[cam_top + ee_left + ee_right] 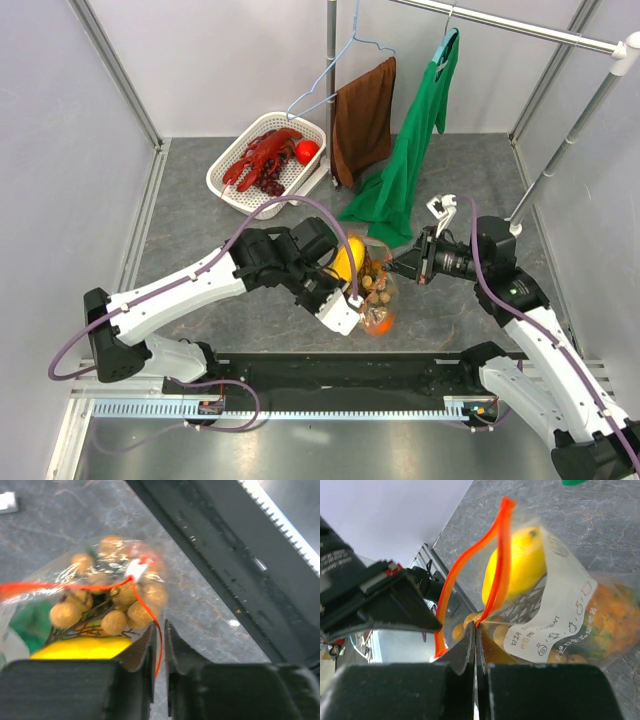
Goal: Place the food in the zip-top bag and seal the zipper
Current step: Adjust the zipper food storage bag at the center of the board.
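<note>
Nearest me, my left tool [159, 630] stands narrow, pinched on the thin red-orange zipper strip [60, 586], which runs down through the slim gap between its fingers. My right tool [475, 630] is clamped tight on the same strip from the other side, at the mouth's corner.

Between them the clear crinkly zip-top bag with the white label [560, 620] hangs near the front edge of the grey counter [200, 230]. It already holds the yellow toy fruit [520, 565], the tan grape bunch [120, 605] and a knobbly orange toy fruit [615, 615]. I judge loading finished and sealing in hand. From the right wrist, the strip bows into an open loop, so the mouth is not yet shut.

The next move calls for the right tool to anchor its end. The left one should then press both tracks together and draw along the strip, keeping it taut and level so it doesn't slip out.

Farther back sits the white mesh basket [225, 165] with a red toy lobster [262, 155].
</note>
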Tool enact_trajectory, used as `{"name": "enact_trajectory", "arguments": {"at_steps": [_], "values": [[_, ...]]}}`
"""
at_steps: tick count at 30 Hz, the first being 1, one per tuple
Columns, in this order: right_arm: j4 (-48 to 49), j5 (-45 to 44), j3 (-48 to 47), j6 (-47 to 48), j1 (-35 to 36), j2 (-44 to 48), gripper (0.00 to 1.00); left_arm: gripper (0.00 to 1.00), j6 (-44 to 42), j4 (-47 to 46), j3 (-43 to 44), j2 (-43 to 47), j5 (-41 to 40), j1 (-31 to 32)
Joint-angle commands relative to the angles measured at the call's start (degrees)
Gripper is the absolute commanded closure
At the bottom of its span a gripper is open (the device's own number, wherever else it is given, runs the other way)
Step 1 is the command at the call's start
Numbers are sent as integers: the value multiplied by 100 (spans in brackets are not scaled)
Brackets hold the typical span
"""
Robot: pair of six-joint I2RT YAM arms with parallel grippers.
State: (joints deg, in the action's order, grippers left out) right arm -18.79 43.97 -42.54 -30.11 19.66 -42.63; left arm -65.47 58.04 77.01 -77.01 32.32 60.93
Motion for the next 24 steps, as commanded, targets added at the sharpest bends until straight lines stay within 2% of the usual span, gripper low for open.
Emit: {"name": "enact_trajectory", "arguments": {"at_steps": [1,5,6,9,11,12,17,19,20,22,23,24], "values": [[647,253,-333,128,64,-193,100,98,771,208,374,-33,64,323],[859,209,-430,224,318,-386,100,98,2106,-502,674,-16,-49,516],[911,192,-500,277,406,-499,100,98,2735,-905,762,-16,-207,517],[1078,121,-701,426,854,-763,100,98,3546,-1233,973,-94,-487,630],[1079,60,-842,628,1162,-878,100,98,3848,-1427,1088,-261,-673,666],[1061,25,-948,690,1206,-965,100,98,4023,-1453,1062,-331,-1022,666],[692,-133,-984,1365,1233,-923,98,98,4577,-1934,193,-149,-1491,587],[692,-212,-923,1481,1224,-808,91,98,4762,-2173,-264,-16,-1614,561],[692,-248,-888,1577,1216,-782,77,98,4937,-2374,-379,54,-1658,517],[483,-466,-940,1779,1233,-782,61,98,5079,-2534,-564,90,-1711,429],[351,-598,-1079,2059,1224,-790,46,98,5219,-2630,-565,38,-1685,255],[201,-756,-1176,2201,1224,-808,40,98,5290,-2649,-495,20,-1519,131]]}}
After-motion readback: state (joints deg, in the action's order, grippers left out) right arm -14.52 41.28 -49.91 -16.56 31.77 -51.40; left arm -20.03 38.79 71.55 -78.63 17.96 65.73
